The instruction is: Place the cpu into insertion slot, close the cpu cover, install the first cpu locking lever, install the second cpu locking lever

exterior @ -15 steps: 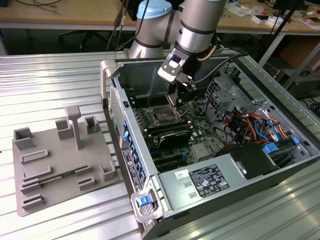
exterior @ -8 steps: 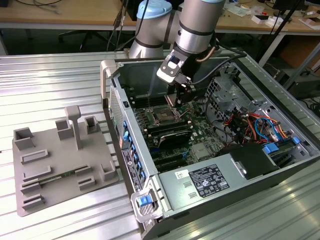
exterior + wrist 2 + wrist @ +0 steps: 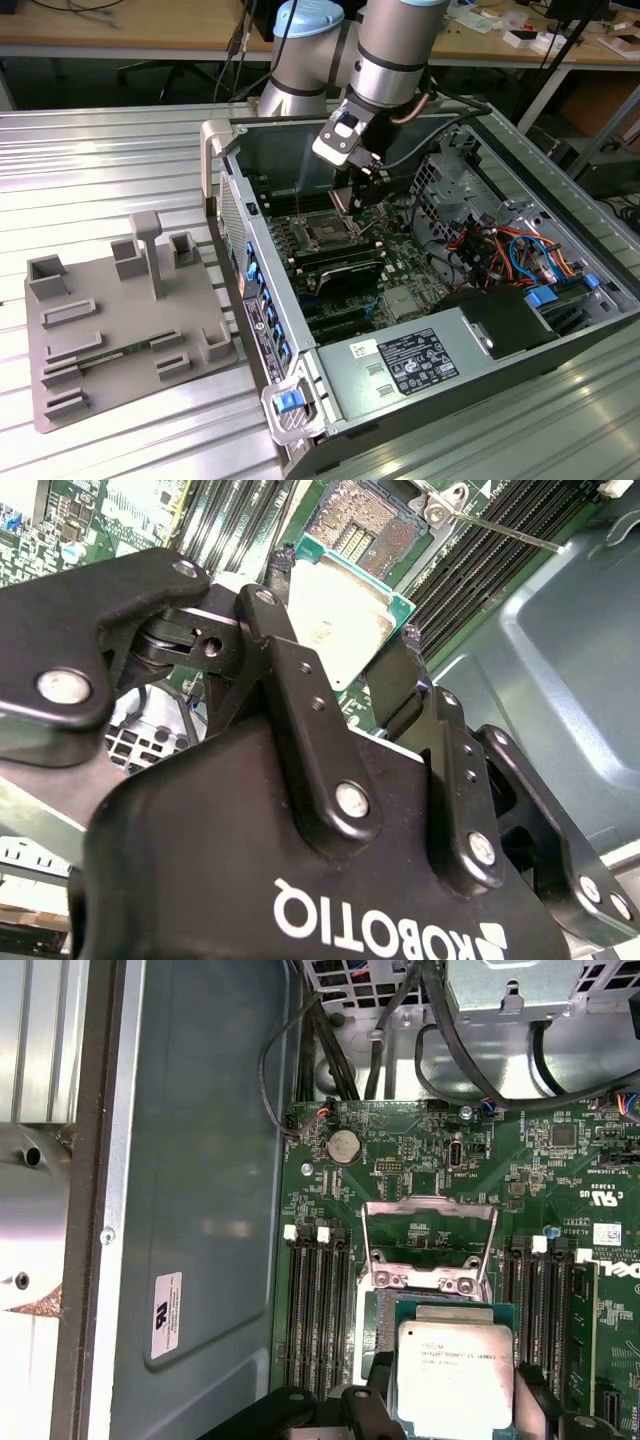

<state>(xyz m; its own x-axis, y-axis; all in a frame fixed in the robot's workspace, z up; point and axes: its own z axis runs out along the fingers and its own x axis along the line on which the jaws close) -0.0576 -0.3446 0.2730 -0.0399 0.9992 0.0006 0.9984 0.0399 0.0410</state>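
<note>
Second wrist view had the cpu point(image 3: 340, 605) pinched by its edges between the gripper's point(image 3: 335, 640) two black fingers point(image 3: 290, 670), which were closed in only as far as the chip's width. The chip hung close to the insertion slot point(image 3: 365, 520) but wasn't seated in it. First wrist view showed the cpu cover point(image 3: 420, 1278) flipped up, just beside the chip. Exterior view put all of this upper middle of the frame, inside the open computer case point(image 3: 520, 390), with a grey fixture plate point(image 3: 110, 340) lower left.

cpu point(image 3: 455, 1375), silver top w/ green edge, just above insertion slot point(image 3: 365, 520); slot empty; cpu cover point(image 3: 430, 1204) flipped open
</note>
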